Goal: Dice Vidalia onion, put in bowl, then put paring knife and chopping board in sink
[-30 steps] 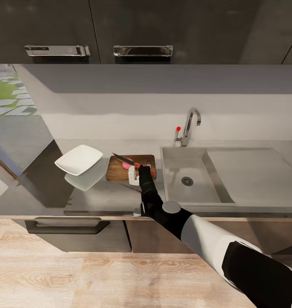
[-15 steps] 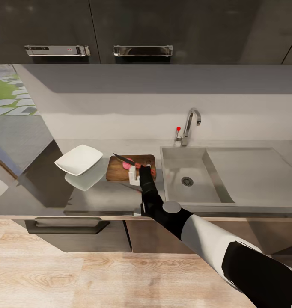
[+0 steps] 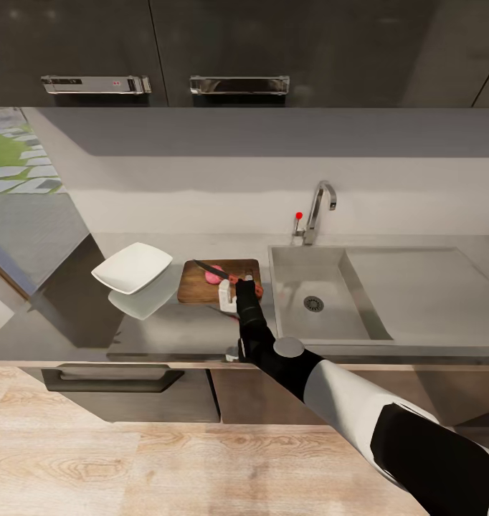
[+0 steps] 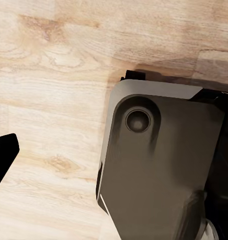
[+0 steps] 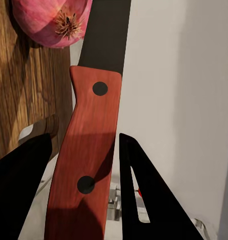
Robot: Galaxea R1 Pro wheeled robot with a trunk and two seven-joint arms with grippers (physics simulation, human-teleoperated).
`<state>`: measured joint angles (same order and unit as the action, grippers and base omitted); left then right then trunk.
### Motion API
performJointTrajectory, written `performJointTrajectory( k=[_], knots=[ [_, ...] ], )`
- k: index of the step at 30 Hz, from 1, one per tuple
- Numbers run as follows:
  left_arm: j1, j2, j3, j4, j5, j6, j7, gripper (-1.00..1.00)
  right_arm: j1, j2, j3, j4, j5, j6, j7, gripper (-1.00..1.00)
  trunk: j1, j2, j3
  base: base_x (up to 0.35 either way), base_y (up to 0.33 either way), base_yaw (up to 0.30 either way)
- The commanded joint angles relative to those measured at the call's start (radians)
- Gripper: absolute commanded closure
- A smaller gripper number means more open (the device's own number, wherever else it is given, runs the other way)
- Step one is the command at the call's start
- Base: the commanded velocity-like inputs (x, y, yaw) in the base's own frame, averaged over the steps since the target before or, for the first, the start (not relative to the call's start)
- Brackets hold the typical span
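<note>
The pink Vidalia onion (image 3: 216, 274) lies whole on the dark wooden chopping board (image 3: 198, 285), left of the sink (image 3: 323, 326). My right gripper (image 3: 236, 288) is shut on the red handle of the paring knife (image 5: 86, 155). The dark blade (image 3: 206, 269) points left and away, just over the onion (image 5: 52, 20). In the right wrist view the black fingers (image 5: 18, 190) clamp the handle above the board (image 5: 16, 100). The white bowl (image 3: 132, 267) stands on the grey countertop (image 3: 165, 330) left of the board. My left gripper (image 4: 114, 165) hangs open over the floor, one fingertip (image 4: 2, 160) at the frame's edge.
A chrome faucet (image 3: 318, 208) with a red dot rises behind the basin, and the flat drainboard (image 3: 424, 287) stretches to its right. Dark wall cabinets (image 3: 237, 50) hang above. Wooden floor (image 4: 48, 75) and the robot's dark base (image 4: 159, 170) lie below the left arm.
My right gripper has shifted the knife slightly to the right, bringing the blade over the onion. Bowl, board and onion have stayed put.
</note>
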<state>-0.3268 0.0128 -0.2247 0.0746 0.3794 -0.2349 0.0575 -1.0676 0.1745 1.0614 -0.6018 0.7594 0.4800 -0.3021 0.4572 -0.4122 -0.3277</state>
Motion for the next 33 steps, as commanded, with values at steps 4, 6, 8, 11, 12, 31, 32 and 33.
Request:
performJointTrajectory(
  k=[4, 6, 8, 11, 12, 31, 32, 33],
  knots=[
    [-0.002, -0.001, -0.008, 0.004, 0.006, -0.006, 0.001, -1.0, -0.002, 0.0, 0.005, 0.0, 0.003, 0.008, 0.001, 1.0, 0.001, -0.002, -0.002, 0.0, 0.0, 0.0],
    [-0.002, -0.001, -0.008, 0.004, 0.006, -0.006, 0.001, -1.0, -0.002, 0.0, 0.005, 0.0, 0.003, 0.008, 0.001, 1.0, 0.001, -0.002, -0.002, 0.0, 0.0, 0.0],
    [-0.002, -0.001, -0.008, 0.004, 0.006, -0.006, 0.001, -1.0, -0.002, 0.0, 0.005, 0.0, 0.003, 0.008, 0.001, 1.0, 0.001, -0.002, -0.002, 0.0, 0.0, 0.0],
    [-0.002, -0.001, -0.008, 0.004, 0.006, -0.006, 0.001, -1.0, -0.002, 0.0, 0.005, 0.0, 0.003, 0.008, 0.001, 1.0, 0.001, -0.002, -0.002, 0.0, 0.0, 0.0],
    [-0.002, -0.001, -0.008, 0.004, 0.006, -0.006, 0.001, -1.0, -0.002, 0.0, 0.005, 0.0, 0.003, 0.008, 0.001, 1.0, 0.001, -0.002, -0.002, 0.0, 0.0, 0.0],
    [-0.002, -0.001, -0.008, 0.004, 0.006, -0.006, 0.001, -1.0, -0.002, 0.0, 0.005, 0.003, 0.003, 0.008, 0.003, 1.0, 0.001, -0.002, -0.002, 0.0, 0.0, 0.0],
    [-0.002, -0.001, -0.008, 0.004, 0.006, -0.006, 0.001, -1.0, -0.002, 0.0, 0.005, 0.004, 0.003, 0.008, 0.003, 1.0, 0.001, -0.002, -0.002, 0.0, 0.0, 0.0],
    [-0.002, -0.001, -0.008, 0.004, 0.006, -0.006, 0.001, -1.0, -0.002, 0.0, 0.005, 0.01, 0.003, 0.008, 0.004, 1.0, 0.001, -0.002, -0.002, 0.0, 0.0, 0.0]
  ],
)
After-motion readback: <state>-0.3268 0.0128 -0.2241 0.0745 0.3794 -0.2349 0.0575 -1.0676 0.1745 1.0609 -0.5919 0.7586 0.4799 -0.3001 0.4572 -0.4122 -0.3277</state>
